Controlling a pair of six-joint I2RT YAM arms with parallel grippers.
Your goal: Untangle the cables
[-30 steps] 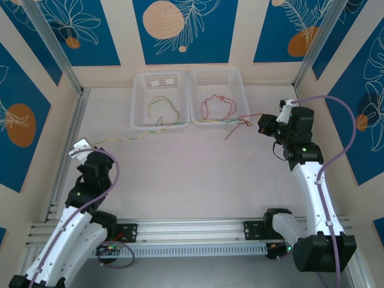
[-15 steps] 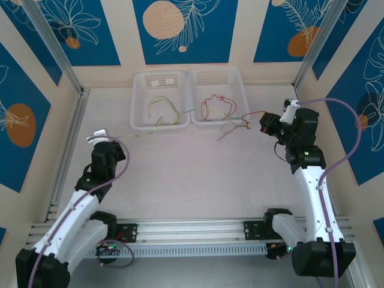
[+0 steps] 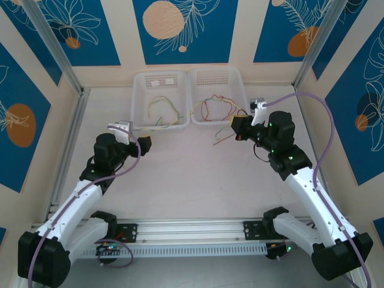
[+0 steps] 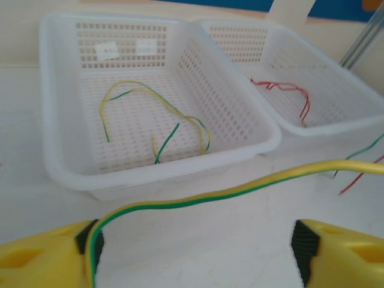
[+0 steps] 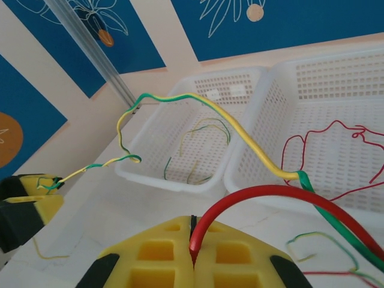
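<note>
Blue wall panels (image 3: 180, 30) with orange discs and white leaves close off the far side of a pale table (image 3: 180, 180), where two white baskets stand side by side, touching: a left basket (image 3: 137, 96) and a right basket (image 3: 216, 77). Two arms reach in from the near edge, each with one gripper. From overhead, the cables (image 3: 207, 108) spread over both baskets and onto the table near the right one. A yellow-green loop (image 3: 159, 103) lies in the left basket and a red strand (image 3: 211, 111) in the right. The left gripper (image 3: 143, 146) sits near the left basket's near-left corner, and the right gripper (image 3: 237, 126) just right of the right basket. The left wrist view adds what the overhead hides: the left gripper's yellow fingers (image 4: 48, 258) stand wide apart, and a yellow-green cable (image 4: 240, 189) lies against the inner pad of one and runs off to the right, unclamped. The right wrist view shows the right gripper pressed closed on a red cable (image 5: 258, 193), with the yellow-green cable arching above both baskets.
</note>
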